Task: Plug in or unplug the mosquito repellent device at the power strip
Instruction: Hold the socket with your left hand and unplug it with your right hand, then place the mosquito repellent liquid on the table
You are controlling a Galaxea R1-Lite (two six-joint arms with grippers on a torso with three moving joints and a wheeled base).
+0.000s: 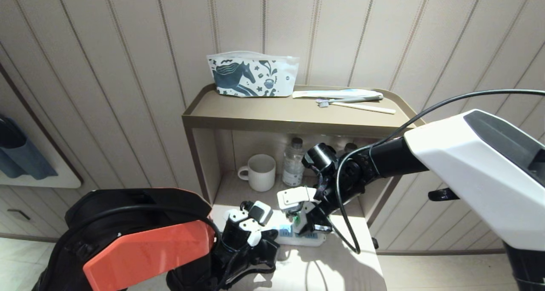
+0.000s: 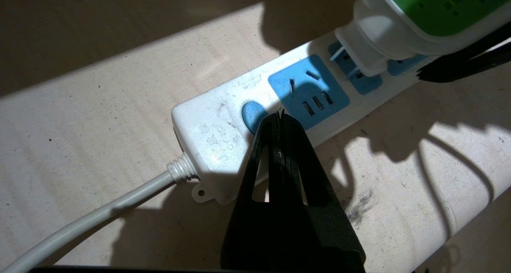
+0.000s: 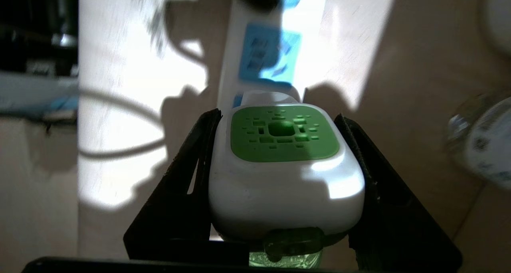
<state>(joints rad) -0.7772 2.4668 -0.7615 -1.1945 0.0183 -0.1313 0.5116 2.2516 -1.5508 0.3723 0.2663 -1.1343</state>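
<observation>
The white power strip [image 2: 215,133] lies on the pale tabletop, with a blue button [image 2: 249,111] at its cord end and light-blue sockets [image 2: 307,91]. My left gripper [image 2: 278,115] is shut, its tip down on the strip between the button and the first socket. The mosquito repellent device [image 3: 283,173], white with a green top, sits between the fingers of my right gripper [image 3: 277,117], which is shut on its sides. The device [image 2: 399,29] hangs tilted over the middle socket, its two metal prongs [image 2: 346,63] bare and reaching the slots. In the head view both grippers meet over the strip [image 1: 300,238].
Behind the strip an open shelf holds a white mug [image 1: 259,172] and a clear water bottle [image 1: 294,161]. On the shelf's top [image 1: 272,112] lie a patterned pouch [image 1: 251,74] and toothbrushes [image 1: 349,97]. The strip's pale cord [image 2: 100,213] trails away over the tabletop.
</observation>
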